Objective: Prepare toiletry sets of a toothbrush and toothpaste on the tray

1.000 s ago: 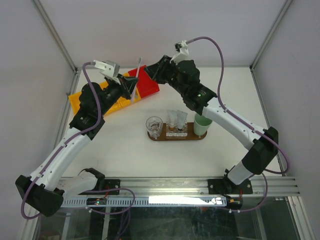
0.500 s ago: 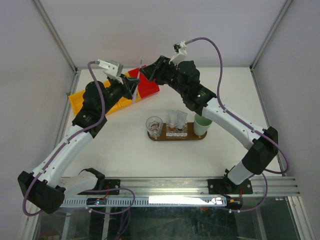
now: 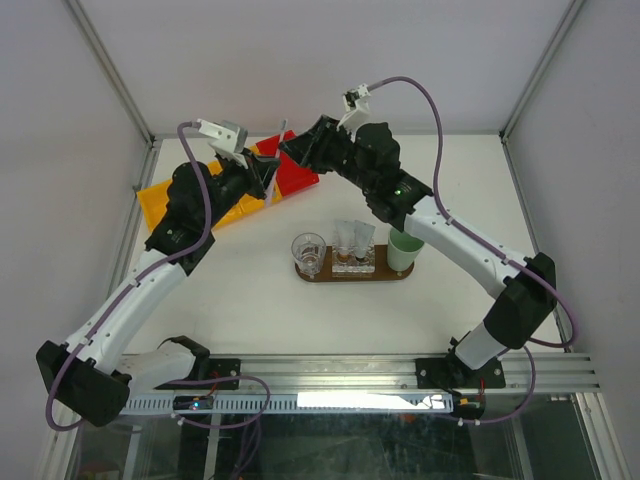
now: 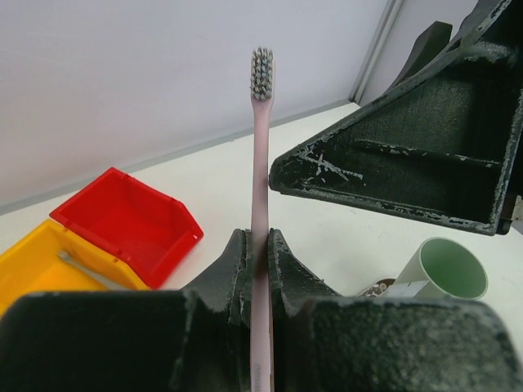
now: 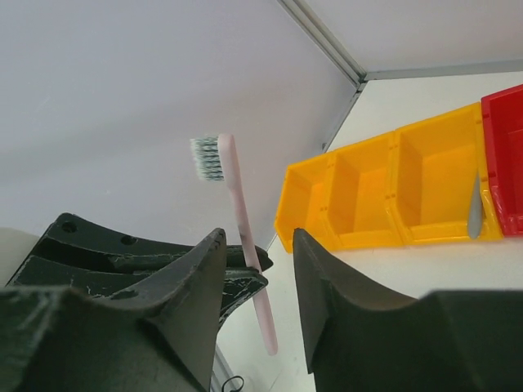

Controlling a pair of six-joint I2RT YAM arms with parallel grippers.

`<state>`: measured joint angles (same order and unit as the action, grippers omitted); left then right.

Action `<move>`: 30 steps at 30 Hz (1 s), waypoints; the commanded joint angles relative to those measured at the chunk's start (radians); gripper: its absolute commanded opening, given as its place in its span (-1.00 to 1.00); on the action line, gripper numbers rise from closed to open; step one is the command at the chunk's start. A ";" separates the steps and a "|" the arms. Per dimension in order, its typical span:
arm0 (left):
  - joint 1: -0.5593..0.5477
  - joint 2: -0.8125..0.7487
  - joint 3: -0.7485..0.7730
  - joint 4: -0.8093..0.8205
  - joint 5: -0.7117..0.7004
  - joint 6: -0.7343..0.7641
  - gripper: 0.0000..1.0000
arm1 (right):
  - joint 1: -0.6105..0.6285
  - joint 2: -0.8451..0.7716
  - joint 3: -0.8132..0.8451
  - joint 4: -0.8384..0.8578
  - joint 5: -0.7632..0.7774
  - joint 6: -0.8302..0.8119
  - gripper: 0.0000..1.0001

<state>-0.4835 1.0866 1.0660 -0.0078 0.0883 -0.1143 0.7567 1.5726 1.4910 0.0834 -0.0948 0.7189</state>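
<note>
One toothbrush [image 4: 260, 163] in left claw [image 4: 258, 245]; right claw [image 5: 257, 237] nearer.

Left arm [image 3: 150, 280]: up from base, elbow bent, forearm angled inward toward my right arm, wrist raised.
Left gripper [image 3: 262, 172]: clamped tight on toothbrush [image 4: 261, 163], grip about mid-handle. Shaft stands upright between both fingers, bristle end far above fingertips.
Right arm [image 3: 470, 245]: long reach from base, elbow high, wrist turned toward left gripper.
Right gripper [image 3: 288, 150]: jaws parted with clear gap, fingertips just beside left gripper. Shaft shows through gap, touching neither finger in wrist view.
</note>
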 commanded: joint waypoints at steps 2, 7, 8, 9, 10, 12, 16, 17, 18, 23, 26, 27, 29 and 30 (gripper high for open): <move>-0.003 0.008 0.029 0.036 0.029 0.028 -1.00 | -0.002 0.009 0.043 0.063 -0.020 0.021 -0.26; -0.003 0.006 0.030 0.034 0.024 0.031 -1.00 | -0.002 0.037 0.070 0.035 -0.037 0.030 -0.40; -0.003 0.006 0.029 0.034 0.024 0.031 -1.00 | -0.002 0.039 0.066 0.041 -0.038 0.032 -0.43; -0.003 0.006 0.030 0.034 0.026 0.031 -1.00 | -0.002 0.043 0.066 0.045 -0.040 0.032 -0.45; -0.003 0.006 0.031 0.034 0.028 0.031 -1.00 | -0.002 0.047 0.071 0.045 -0.040 0.033 -0.47; -0.003 0.008 0.031 0.034 0.031 0.031 -1.00 | -0.002 0.057 0.081 0.043 -0.049 0.029 -0.56; -0.003 0.007 0.032 0.032 0.034 0.031 -1.00 | -0.002 0.068 0.095 0.039 -0.065 0.021 -0.79; -0.003 0.007 0.031 0.032 0.033 0.031 -1.00 | -0.002 0.069 0.095 0.038 -0.068 0.019 -0.89; -0.003 0.007 0.032 0.031 0.034 0.031 -1.00 | -0.002 0.068 0.095 0.036 -0.069 0.011 -1.00; -0.003 -0.010 0.025 0.032 0.035 0.028 -0.21 | -0.052 0.037 0.064 0.052 -0.100 -0.021 -1.00; -0.003 -0.032 0.008 0.049 0.029 0.025 0.41 | -0.083 -0.013 0.014 0.068 -0.141 -0.091 -1.00; -0.003 -0.038 0.003 0.054 0.026 0.023 0.56 | -0.091 -0.034 -0.008 0.066 -0.147 -0.127 -1.00; -0.002 -0.048 -0.002 0.059 0.025 0.020 0.73 | -0.106 -0.087 -0.056 0.062 -0.163 -0.204 -1.00; -0.001 -0.054 -0.004 0.062 0.024 0.018 0.78 | -0.113 -0.116 -0.083 0.062 -0.179 -0.245 -1.00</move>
<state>-0.4835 1.0878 1.0649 -0.0185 0.1028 -0.1066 0.6674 1.5974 1.4643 0.0921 -0.2104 0.6376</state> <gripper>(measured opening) 0.848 0.026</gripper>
